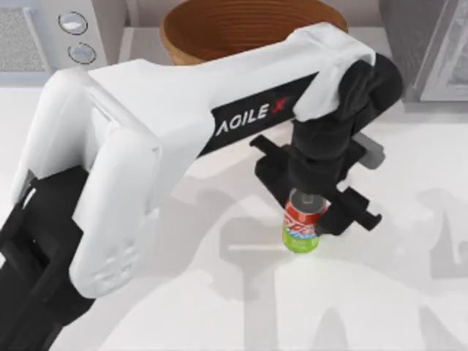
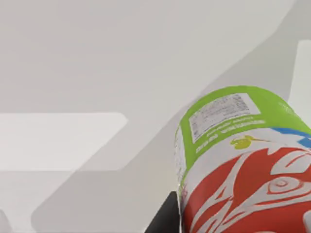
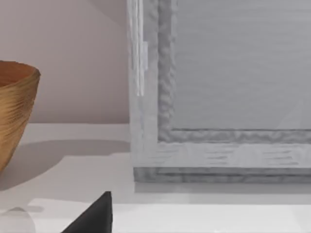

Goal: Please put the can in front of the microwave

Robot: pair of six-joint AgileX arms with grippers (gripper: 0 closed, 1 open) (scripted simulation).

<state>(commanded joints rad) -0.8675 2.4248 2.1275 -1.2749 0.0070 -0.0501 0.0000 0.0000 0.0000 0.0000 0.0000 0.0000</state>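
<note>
The can point(image 1: 300, 227), red on top with a green base, stands right of the table's middle. My left arm reaches across from the left, and its gripper point(image 1: 313, 206) is shut on the can from above. In the left wrist view the can point(image 2: 243, 160) looms close, with one dark finger point(image 2: 165, 218) against its side. The microwave point(image 1: 44, 33), light grey with two round knobs, sits at the back left corner, far from the can. A dark tip of my right gripper point(image 3: 95, 218) shows low in the right wrist view, facing the other appliance.
A brown ribbed bowl point(image 1: 241, 29) stands at the back centre, also the bowl point(image 3: 14, 111) in the right wrist view. A darker grey appliance point(image 1: 431, 51) with a white-framed door point(image 3: 218, 97) fills the back right corner. White tabletop lies in front of the can.
</note>
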